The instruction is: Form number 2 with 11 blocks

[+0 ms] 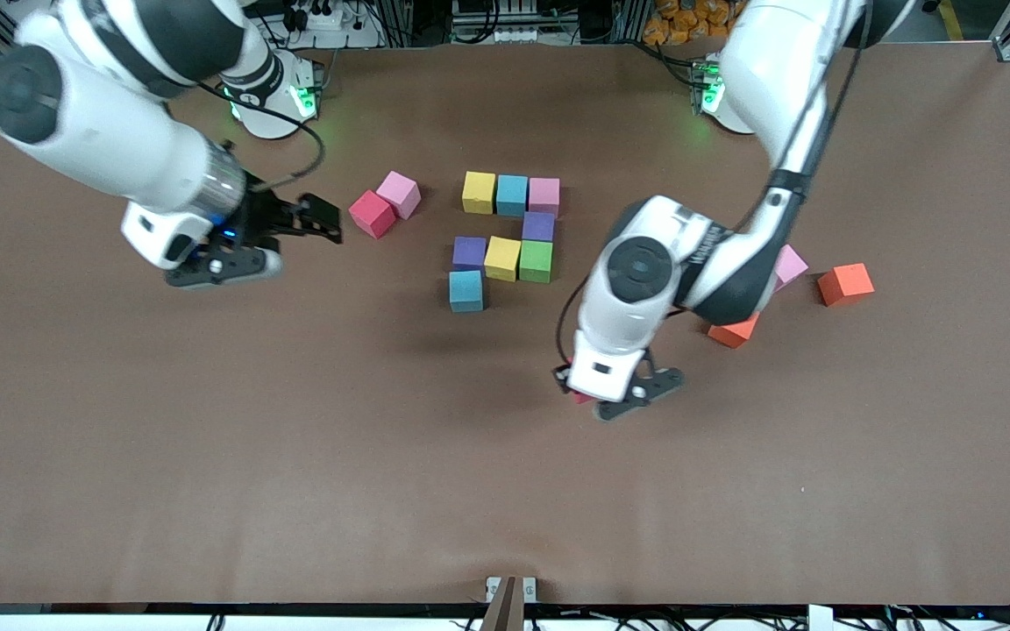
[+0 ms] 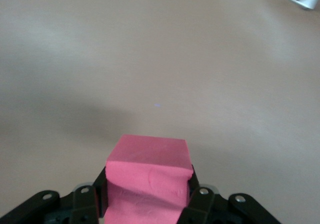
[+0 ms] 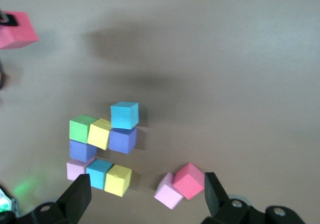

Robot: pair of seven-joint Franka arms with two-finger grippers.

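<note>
We judge the blocks light, soft foam that dents under pressure, best pinched across two flat opposite faces. Our left gripper is clamped on a pink block, up over bare table. The unfinished number 2 lies between our grippers. Our right gripper hangs wide and empty beside a red block and a pale pink block.

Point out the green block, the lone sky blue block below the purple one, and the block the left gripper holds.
green block (image 1: 536, 261), front view, top face.
lone sky blue block (image 1: 466, 290), front view, top face.
pink block (image 2: 150, 156), left wrist view, top face, in left gripper (image 2: 148, 194).
</note>
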